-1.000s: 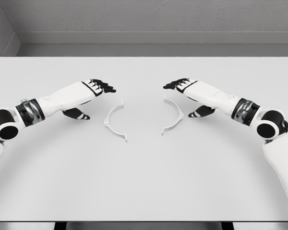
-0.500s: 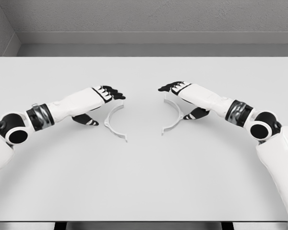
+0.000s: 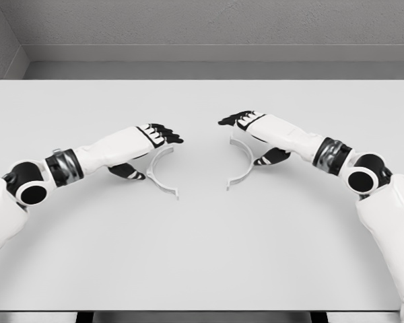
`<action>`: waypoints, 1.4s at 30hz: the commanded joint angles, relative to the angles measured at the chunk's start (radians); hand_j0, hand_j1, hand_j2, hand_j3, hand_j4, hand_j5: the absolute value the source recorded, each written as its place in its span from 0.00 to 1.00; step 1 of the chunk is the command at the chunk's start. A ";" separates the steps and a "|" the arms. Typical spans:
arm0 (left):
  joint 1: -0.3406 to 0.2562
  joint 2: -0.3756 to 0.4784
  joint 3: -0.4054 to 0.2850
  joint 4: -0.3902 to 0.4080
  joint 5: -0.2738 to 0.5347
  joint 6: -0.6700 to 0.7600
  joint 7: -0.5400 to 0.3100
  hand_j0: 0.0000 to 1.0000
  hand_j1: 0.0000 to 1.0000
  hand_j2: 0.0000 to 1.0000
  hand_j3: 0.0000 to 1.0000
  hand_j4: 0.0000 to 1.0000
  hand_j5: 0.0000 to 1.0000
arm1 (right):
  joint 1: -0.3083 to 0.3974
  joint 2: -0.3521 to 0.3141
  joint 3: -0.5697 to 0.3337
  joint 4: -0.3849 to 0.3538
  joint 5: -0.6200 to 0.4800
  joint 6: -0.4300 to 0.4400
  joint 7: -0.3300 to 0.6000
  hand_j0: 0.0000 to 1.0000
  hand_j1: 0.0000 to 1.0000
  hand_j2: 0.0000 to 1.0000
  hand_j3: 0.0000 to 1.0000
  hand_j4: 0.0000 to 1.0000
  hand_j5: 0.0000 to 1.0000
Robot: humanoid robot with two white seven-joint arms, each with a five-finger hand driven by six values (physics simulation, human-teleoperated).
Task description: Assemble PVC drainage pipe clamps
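two hands (image 3: 163, 134) (image 3: 239, 121) hover over two clamp halves (image 3: 160, 173) (image 3: 245, 163).

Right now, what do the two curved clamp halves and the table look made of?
Left clamp half and right clamp half: probably white plastic, judging by thin, uniform, matte arcs with small end tabs. Table: smooth pale grey matte top with no grain or reflections, possibly laminate or painted board. Being a simulator render, the look leaves it open.

Two white half-ring clamp halves (image 3: 160, 173) (image 3: 245, 163) flat on table, apart; open sides facing
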 commanded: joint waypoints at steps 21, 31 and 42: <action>-0.011 -0.083 0.000 0.012 0.003 0.001 -0.033 1.00 1.00 1.00 1.00 1.00 1.00 | -0.060 0.021 -0.004 0.170 -0.004 0.002 -0.001 1.00 1.00 1.00 1.00 1.00 1.00; -0.009 -0.073 0.005 0.013 0.011 0.001 -0.033 1.00 1.00 1.00 1.00 1.00 1.00 | -0.066 0.036 0.013 0.179 -0.004 0.002 -0.001 1.00 1.00 1.00 1.00 1.00 1.00; -0.032 -0.054 0.006 0.067 0.017 0.001 -0.032 1.00 1.00 1.00 1.00 1.00 1.00 | -0.072 0.038 0.021 0.168 -0.010 0.002 -0.001 1.00 1.00 1.00 1.00 1.00 1.00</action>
